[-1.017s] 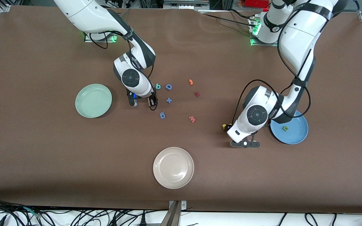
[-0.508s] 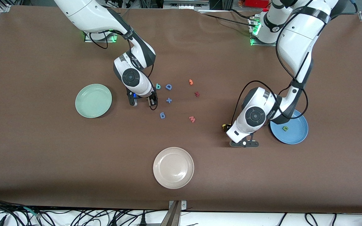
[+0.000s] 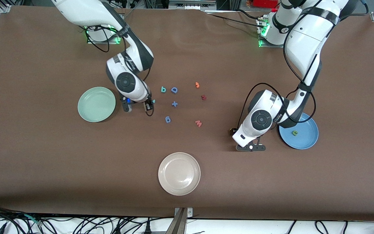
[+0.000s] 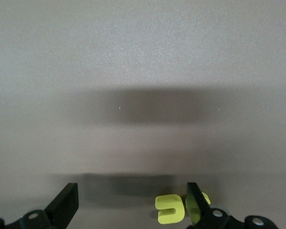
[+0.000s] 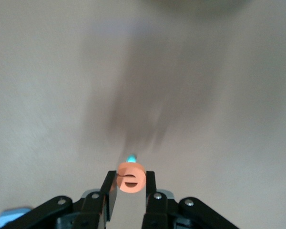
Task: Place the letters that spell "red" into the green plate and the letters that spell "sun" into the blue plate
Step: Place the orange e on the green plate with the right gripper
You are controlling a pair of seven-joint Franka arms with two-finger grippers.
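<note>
**Entry: "e" in transit, "s" lined up**

Moved since the last frames: my right gripper (image 5: 130, 182) has swung off the letter cluster toward the green plate (image 3: 96, 104); my left arm has shifted only slightly.

Right gripper: fingers drawn in narrow, pinching the orange "e" (image 5: 130, 177) at their tips, over bare table between the green plate and the loose letters. A teal piece (image 3: 153, 101) shows just beside the fingers; I cannot tell whether it lies on the table. Outward, toward the left arm's end: teal "b"/"d" (image 3: 163, 89), blue "D" (image 3: 174, 90), blue plus (image 3: 174, 104), blue "6" (image 3: 168, 119). The green plate holds nothing.

Left gripper (image 4: 131, 212): jaws wide, holding nothing, low over the table. The yellow "s" (image 4: 170, 209) lies between the fingers, close to one; a second yellow piece (image 4: 206, 197) peeks out past that finger. The blue plate (image 3: 307, 138) is near, with the green "n" (image 3: 294, 132) in it. The off-white plate (image 3: 179, 174) sits well apart.
</note>
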